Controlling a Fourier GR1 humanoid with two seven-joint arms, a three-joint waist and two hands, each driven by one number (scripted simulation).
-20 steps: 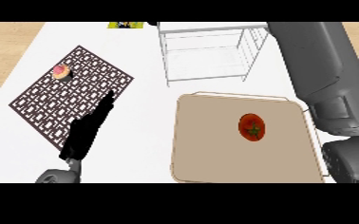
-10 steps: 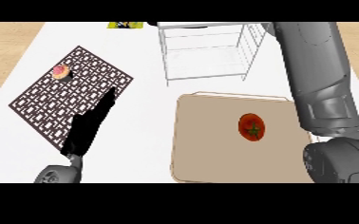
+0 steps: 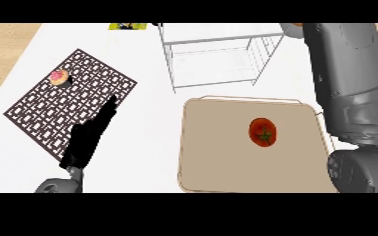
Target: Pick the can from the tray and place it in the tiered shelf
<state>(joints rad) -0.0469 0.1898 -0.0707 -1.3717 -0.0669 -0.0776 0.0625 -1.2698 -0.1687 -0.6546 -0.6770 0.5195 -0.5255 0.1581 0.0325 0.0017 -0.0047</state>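
Note:
A red round object (image 3: 263, 131) with a dark green mark on top lies right of centre on the beige tray (image 3: 214, 155); it is the only thing on the tray. Just behind the tray stands the white wire tiered shelf (image 3: 214, 55), with nothing showing on its tiers. My left hand (image 3: 88, 140) rests at the lower left over the mat's near corner, fingers straight and pointing up and to the right, holding nothing. My right forearm (image 3: 343, 80) rises along the right edge past the tray and shelf. Its hand is beyond the top of the view.
A dark patterned mat (image 3: 52, 105) lies at the left with a small pink and yellow item (image 3: 57, 76) near its far corner. A yellow-green object (image 3: 125, 26) sits at the counter's back edge. The counter's wooden-floor side shows at the far left.
My right forearm has shifted only slightly along the right side, still standing beside the shelf. My left hand has hardly moved. The red object stays on the tray.

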